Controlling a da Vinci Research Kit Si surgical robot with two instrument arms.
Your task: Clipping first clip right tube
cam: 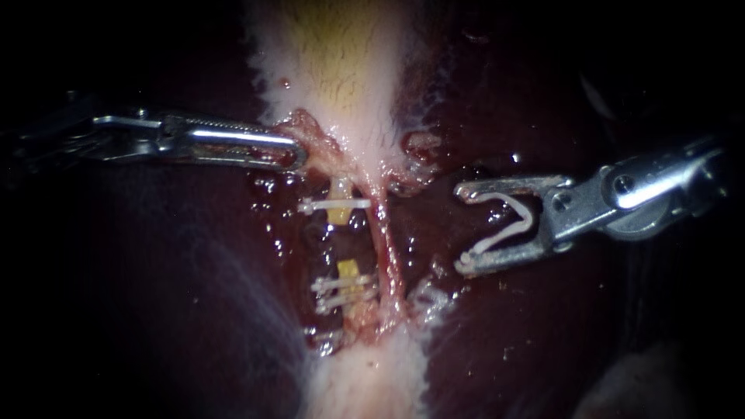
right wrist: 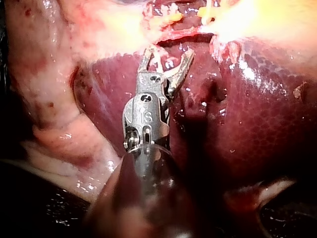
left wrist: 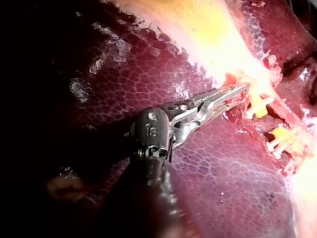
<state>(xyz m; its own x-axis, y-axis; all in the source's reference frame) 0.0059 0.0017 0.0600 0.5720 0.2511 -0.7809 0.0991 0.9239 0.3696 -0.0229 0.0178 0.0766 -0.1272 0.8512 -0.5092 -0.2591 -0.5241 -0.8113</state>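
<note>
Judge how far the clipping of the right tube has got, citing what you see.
Done: the left tube carries three clips. In hand: the right instrument holds a loaded clip spread between its jaws, short of the tubes, while the left instrument grips pale tissue near the gallbladder's end. Left: the right tube is bare, so the clip must go around it and be closed.

free: bare liver (cam: 431,233) right of right tube (cam: 386,237) | blocked: clipped left tube (cam: 341,214)
</note>
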